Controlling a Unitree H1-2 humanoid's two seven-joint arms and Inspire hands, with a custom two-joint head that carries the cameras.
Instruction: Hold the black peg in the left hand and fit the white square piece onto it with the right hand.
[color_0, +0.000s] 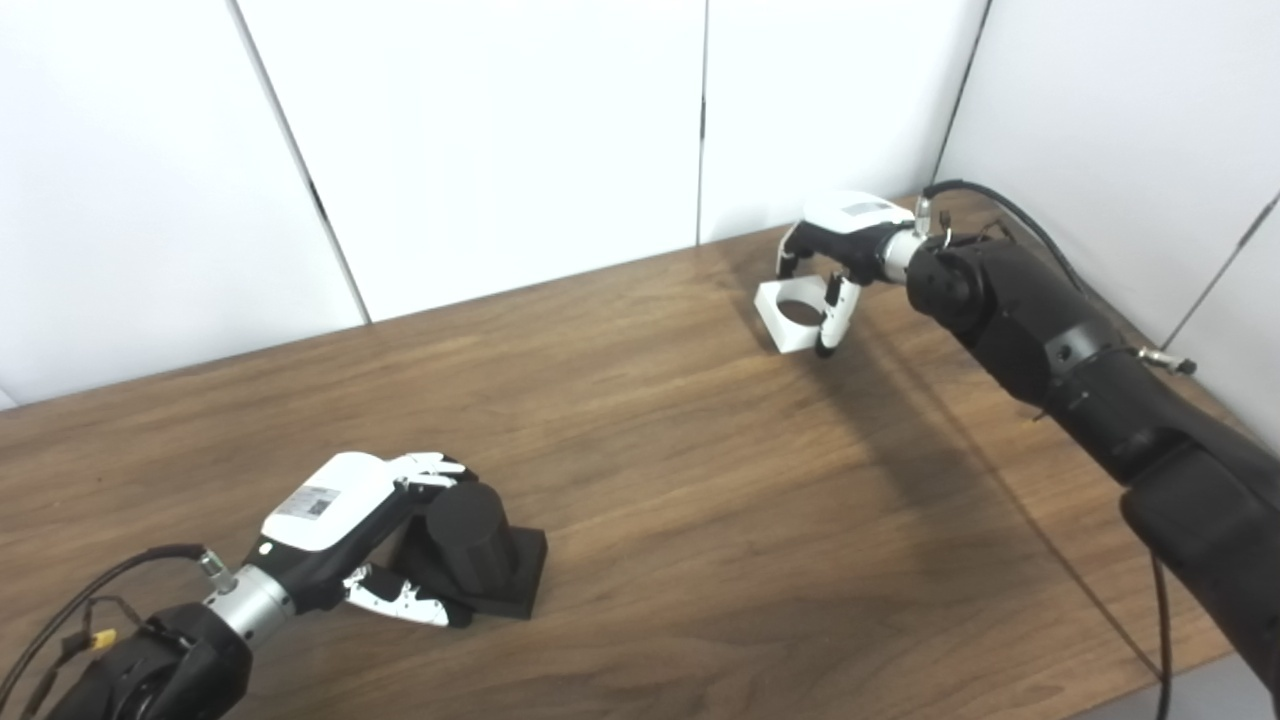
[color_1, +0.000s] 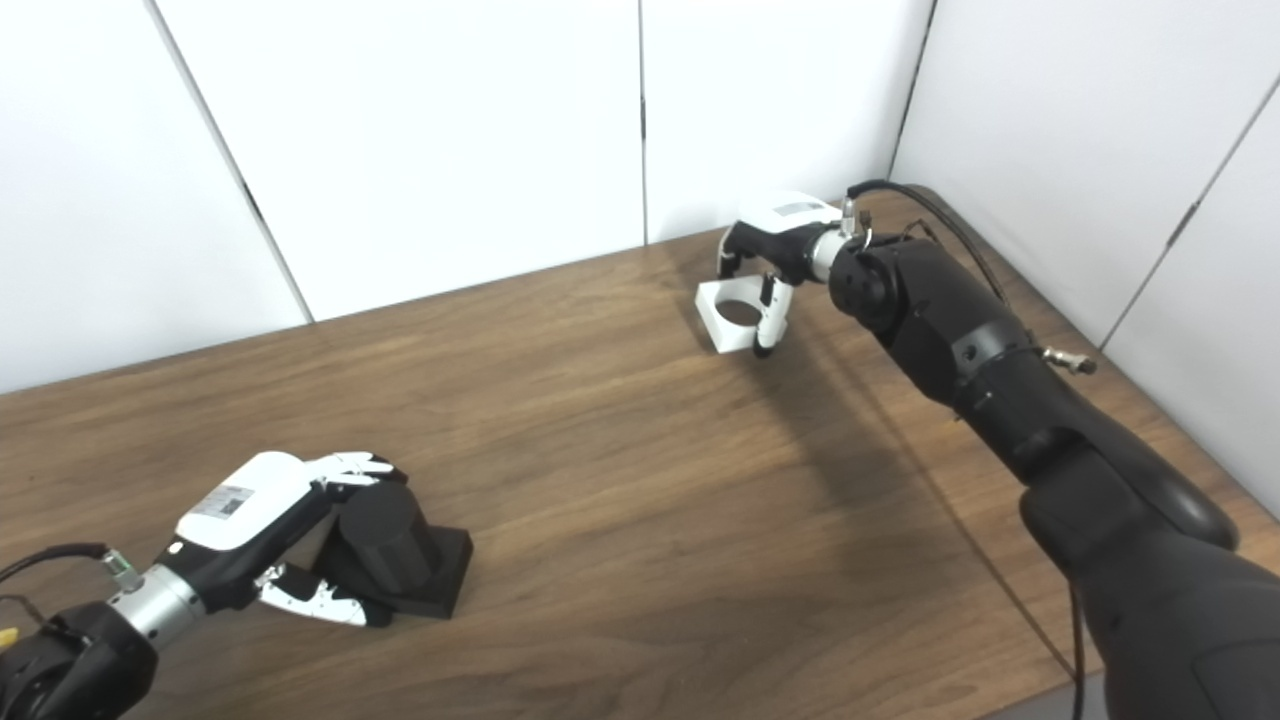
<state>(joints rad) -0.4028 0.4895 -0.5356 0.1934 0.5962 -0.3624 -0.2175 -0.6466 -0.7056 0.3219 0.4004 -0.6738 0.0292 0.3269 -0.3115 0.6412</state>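
**Peg and square piece at opposite ends of the table**

Near the front left of the wooden table (color_0: 700, 480), the left hand (color_0: 345, 520) is wrapped around the black peg (color_0: 468, 535). Its fingers (color_0: 425, 468) curl around the far side of the cylinder and its thumb lies low along the near side, so the peg is grasped. The peg stands upright on its flat black square base (color_0: 520, 580), which rests on the tabletop.

Well apart, toward the far right corner by the white wall panels (color_0: 500, 130), the right hand (color_1: 775, 240) reaches down onto the white square piece (color_1: 728, 315). One finger (color_1: 768, 320) presses against the piece's near right side and others come down behind its far edge, so the hand is closed on it. The piece shows a round hole through its middle and sits tilted; whether it touches the table I cannot tell.
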